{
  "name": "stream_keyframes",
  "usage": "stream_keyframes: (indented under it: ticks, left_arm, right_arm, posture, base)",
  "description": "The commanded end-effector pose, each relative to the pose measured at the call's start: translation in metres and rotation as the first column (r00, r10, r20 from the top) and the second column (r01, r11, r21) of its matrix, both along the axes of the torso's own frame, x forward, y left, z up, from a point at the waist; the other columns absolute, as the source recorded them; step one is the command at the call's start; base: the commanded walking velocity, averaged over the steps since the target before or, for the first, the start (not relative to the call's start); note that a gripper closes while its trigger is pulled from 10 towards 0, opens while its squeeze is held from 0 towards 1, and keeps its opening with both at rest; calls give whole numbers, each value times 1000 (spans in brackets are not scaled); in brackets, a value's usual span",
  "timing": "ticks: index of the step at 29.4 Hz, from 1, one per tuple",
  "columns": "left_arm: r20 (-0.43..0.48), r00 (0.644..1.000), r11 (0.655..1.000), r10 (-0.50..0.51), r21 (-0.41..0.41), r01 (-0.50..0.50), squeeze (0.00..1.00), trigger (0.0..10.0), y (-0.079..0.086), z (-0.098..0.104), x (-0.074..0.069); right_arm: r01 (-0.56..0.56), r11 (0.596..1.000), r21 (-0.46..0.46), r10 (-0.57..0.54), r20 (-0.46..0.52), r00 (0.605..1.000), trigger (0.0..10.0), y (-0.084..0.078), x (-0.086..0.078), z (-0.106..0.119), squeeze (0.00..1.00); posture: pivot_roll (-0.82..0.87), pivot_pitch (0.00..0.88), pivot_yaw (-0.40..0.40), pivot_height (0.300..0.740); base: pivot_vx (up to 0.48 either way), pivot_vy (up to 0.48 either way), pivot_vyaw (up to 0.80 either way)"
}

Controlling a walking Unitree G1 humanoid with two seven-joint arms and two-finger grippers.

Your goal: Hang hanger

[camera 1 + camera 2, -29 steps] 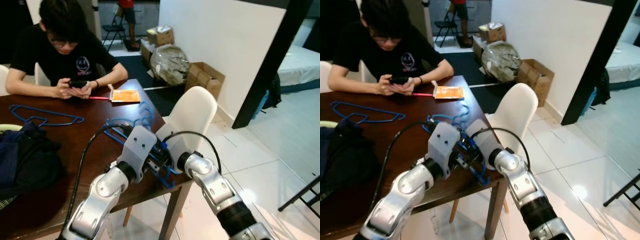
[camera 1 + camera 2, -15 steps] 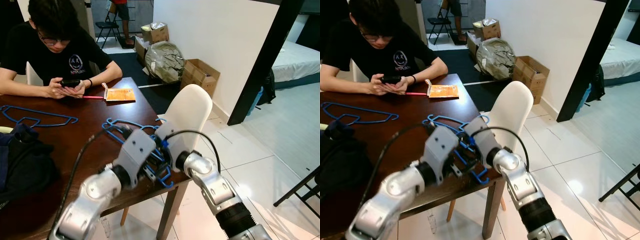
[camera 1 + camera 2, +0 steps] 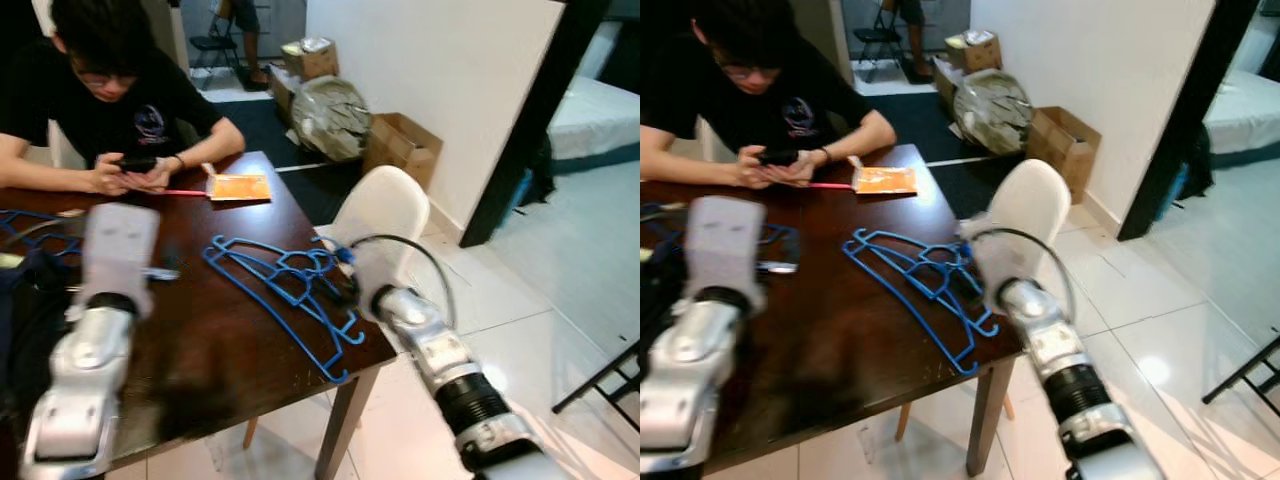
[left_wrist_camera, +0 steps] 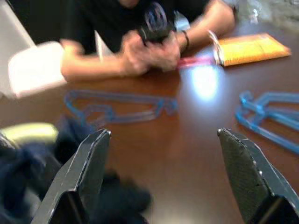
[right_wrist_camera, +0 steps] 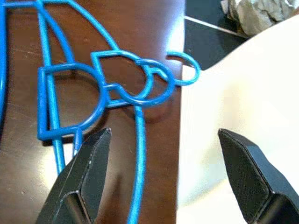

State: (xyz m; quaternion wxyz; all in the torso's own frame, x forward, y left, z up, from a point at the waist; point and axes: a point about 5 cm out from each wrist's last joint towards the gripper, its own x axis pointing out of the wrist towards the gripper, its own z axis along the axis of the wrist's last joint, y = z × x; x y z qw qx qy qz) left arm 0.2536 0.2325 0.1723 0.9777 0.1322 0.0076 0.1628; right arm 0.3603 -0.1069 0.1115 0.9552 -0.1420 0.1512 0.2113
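Left eye view: a pile of blue hangers lies flat on the dark wooden table, near its right edge and front corner, with the lowest hanger end reaching almost to the corner above the table leg. The right gripper hovers over that right edge with its fingers spread wide and nothing between them; in the right wrist view the hanger hooks lie on the wood just ahead of it, one hook poking out past the edge toward the white chair, which stands tucked close beside the table. The left gripper is raised over the left part of the table, its fingers likewise wide apart and empty, facing a single blue hanger and a dark bundle of cloth. A person sits at the far side holding a phone, an orange packet beside them. To the right of the chair the tiled floor lies open.
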Motion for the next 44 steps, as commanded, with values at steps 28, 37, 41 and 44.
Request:
stream_keyframes:
  ticks: [28,37,41,44]
  left_arm:
    - [-23,998,982,-62,-181,57,0,10000,-19,-23,-40]
    - [-18,998,980,-63,-190,58,0,10000,-18,-23,-41]
    - [-15,998,979,-65,-196,61,0,10000,-19,-23,-41]
    - [-14,998,978,-64,-198,60,0,10000,-20,-23,-41]
  right_arm:
    - [2,947,321,64,-194,979,10000,47,3,-12,0]
    - [56,951,305,36,-287,957,4627,51,-1,-24,0]
    - [140,940,310,-13,-380,925,3059,53,-6,-33,0]
    - [186,917,354,-12,-440,898,196,58,-9,-38,0]
  posture:
    - [213,50,-93,740]
    - [219,57,-95,740]
    - [223,58,-96,740]
    - [227,60,-101,740]
  base:
    - [0,0,0]
    - [0,0,0]
    - [0,0,0]
    - [0,0,0]
